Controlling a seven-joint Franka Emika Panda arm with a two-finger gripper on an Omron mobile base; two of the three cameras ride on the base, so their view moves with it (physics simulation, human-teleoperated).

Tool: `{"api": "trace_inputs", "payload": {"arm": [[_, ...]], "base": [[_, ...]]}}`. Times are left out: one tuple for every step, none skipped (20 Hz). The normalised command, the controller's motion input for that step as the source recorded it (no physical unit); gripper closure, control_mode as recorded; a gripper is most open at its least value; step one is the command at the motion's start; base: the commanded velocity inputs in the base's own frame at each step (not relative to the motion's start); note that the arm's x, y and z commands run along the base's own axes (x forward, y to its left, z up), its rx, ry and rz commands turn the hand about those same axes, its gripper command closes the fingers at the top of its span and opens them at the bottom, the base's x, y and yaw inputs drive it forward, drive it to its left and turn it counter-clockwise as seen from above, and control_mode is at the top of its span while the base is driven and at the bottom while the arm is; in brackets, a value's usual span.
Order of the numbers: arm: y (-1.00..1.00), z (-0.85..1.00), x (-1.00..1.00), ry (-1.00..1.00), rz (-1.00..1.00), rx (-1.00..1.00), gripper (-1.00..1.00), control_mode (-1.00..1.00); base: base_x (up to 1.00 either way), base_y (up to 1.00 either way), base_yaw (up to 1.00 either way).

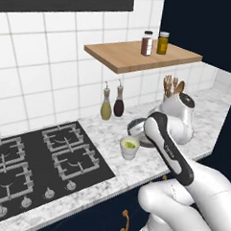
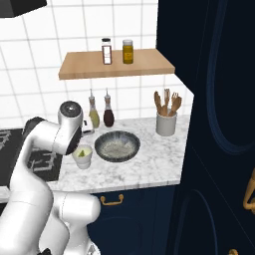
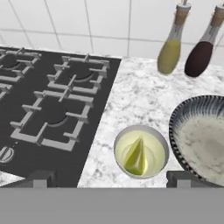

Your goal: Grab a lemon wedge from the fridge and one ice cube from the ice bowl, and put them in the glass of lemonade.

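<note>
Hovering wide open and empty, end effector point(image 3: 109, 178) over short off-white tumbler point(image 3: 141, 152) holding yellow-green wedge point(image 3: 136, 156), beside shallow grey bowl point(image 3: 202, 135).

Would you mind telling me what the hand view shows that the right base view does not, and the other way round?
The hand view alone shows the open fingers low on either side of the glass of lemonade, and it takes in the stove burners.

The right base view alone shows the wooden shelf with two jars, the utensil jar and the navy cabinets.

Both show the glass beside the ice bowl on the marble counter, with two bottles at the wall.
</note>
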Motion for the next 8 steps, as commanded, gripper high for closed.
{"api": "trace_inputs", "payload": {"arm": [[-0.23,0.52,-0.66,0.00,-0.01,0.13,-1.00,-1.00],[-0.25,0.51,-0.71,0.00,-0.01,0.14,-1.00,-1.00],[-0.33,0.45,-0.76,0.00,-0.01,0.13,-1.00,-1.00],[-0.38,0.44,-0.79,0.02,-0.03,0.12,-1.00,-1.00],[-0.39,0.41,-0.71,0.03,-0.06,0.10,-1.00,-1.00],[-0.32,0.36,-0.69,0.02,-0.07,0.09,-1.00,-1.00],[-0.24,0.35,-0.68,0.02,-0.07,0.07,-1.00,-1.00],[-0.18,0.36,-0.61,0.04,-0.08,0.05,-1.00,-1.00]], "base": [[0.00,0.00,0.00],[0.00,0.00,0.00],[0.00,0.00,0.00],[0.00,0.00,0.00],[0.00,0.00,0.00],[0.00,0.00,0.00],[0.00,0.00,0.00],[0.00,0.00,0.00]]}}
